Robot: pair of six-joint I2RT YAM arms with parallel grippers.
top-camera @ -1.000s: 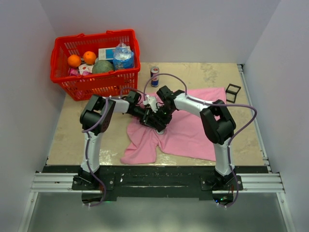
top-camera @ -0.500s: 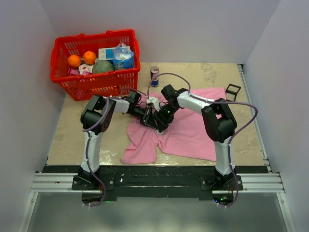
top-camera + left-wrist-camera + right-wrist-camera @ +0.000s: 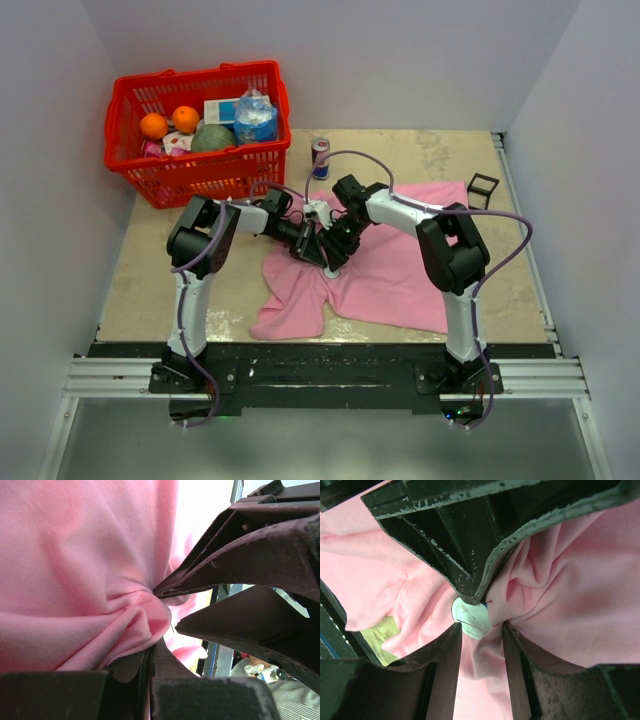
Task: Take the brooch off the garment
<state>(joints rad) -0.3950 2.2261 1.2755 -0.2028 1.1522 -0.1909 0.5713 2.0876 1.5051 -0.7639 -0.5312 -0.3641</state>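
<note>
The garment (image 3: 400, 270) is a wrinkled pink shirt spread on the table. Both grippers meet over its left part. My left gripper (image 3: 316, 248) is shut on a bunched fold of the garment (image 3: 100, 605); its pinch (image 3: 152, 647) shows near the centre of the left wrist view. The brooch (image 3: 470, 622), a pale round disc, sits on the cloth just below the left gripper's tip (image 3: 472, 597). My right gripper (image 3: 481, 627) has its fingers apart, with the brooch's lower edge and a cloth fold between the tips. In the top view the brooch shows just below the grippers' tips.
A red basket (image 3: 200, 172) with fruit and packages stands at the back left. A drink can (image 3: 320, 157) stands behind the garment. A small black open-frame cube (image 3: 482, 192) sits at the garment's far right corner. White walls close in on both sides.
The right arm's wrist has shifted slightly towards the back and right, and the two grippers have stayed close together over the same spot on the garment. The left gripper still holds the fold.
</note>
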